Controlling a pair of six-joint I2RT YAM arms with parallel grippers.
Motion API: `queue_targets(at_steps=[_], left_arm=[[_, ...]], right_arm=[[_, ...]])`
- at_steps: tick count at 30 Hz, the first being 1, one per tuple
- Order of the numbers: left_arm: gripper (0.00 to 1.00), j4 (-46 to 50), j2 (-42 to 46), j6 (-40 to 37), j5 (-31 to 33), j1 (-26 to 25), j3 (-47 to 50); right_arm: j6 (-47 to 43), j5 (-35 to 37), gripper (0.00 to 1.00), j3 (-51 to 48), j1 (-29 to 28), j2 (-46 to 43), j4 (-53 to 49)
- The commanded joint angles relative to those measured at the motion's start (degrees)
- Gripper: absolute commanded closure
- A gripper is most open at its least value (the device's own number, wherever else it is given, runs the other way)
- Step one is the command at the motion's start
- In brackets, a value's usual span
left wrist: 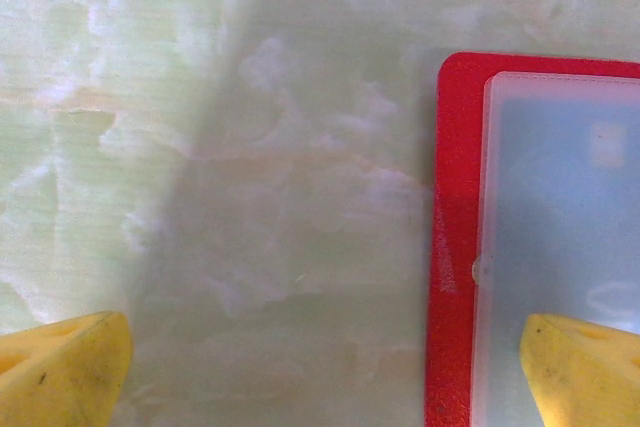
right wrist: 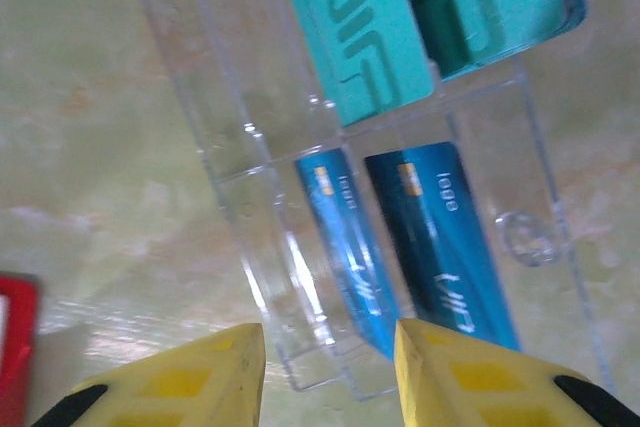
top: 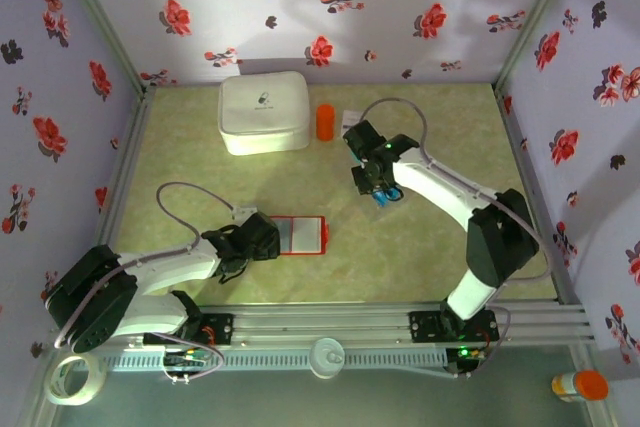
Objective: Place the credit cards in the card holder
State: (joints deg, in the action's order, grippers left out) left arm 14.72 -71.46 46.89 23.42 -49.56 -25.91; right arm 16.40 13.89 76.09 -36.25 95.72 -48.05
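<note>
From above, the left end effector (top: 270, 237) lies low on the pale green marbled tabletop (top: 400, 257), at the left edge of the small flat red card holder (top: 301, 235), which lies open near the middle front. The right end effector (top: 380, 187) hangs to the right, over the glossy blue credit cards (top: 389, 197). A large white rounded case (top: 263, 113) and an orange cylinder (top: 326, 122) sit at the back. In the left wrist view, the left end effector (left wrist: 320, 377) is spread wide and grips nothing; one yellow fingertip (left wrist: 585, 367) is over the card holder's (left wrist: 455, 247) pale inside. In the right wrist view, the right end effector (right wrist: 330, 372) is partly apart, with the near end of a clear plastic tray (right wrist: 260, 127) between its fingers. Two blue and two teal credit cards (right wrist: 440, 237) lie in that tray; no grip is visible.
</note>
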Motion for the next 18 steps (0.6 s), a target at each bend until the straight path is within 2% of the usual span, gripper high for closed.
queue_targets(at_steps=[1, 9, 18], left_arm=[[0.00, 2.3, -0.2, 1.0, 2.1, -0.3, -0.5], [0.00, 2.2, -0.2, 1.0, 2.1, -0.3, -0.5], [0.00, 2.2, -0.1, 1.1, 2.0, -0.3, -0.4]], right_arm=[[-3.8, 7.5, 0.61, 2.2, 0.0, 2.4, -4.5], [-5.3, 9.8, 0.65, 3.7, 0.1, 6.5, -4.8], [-5.2, 7.5, 0.69, 4.6, 0.1, 9.2, -4.0]])
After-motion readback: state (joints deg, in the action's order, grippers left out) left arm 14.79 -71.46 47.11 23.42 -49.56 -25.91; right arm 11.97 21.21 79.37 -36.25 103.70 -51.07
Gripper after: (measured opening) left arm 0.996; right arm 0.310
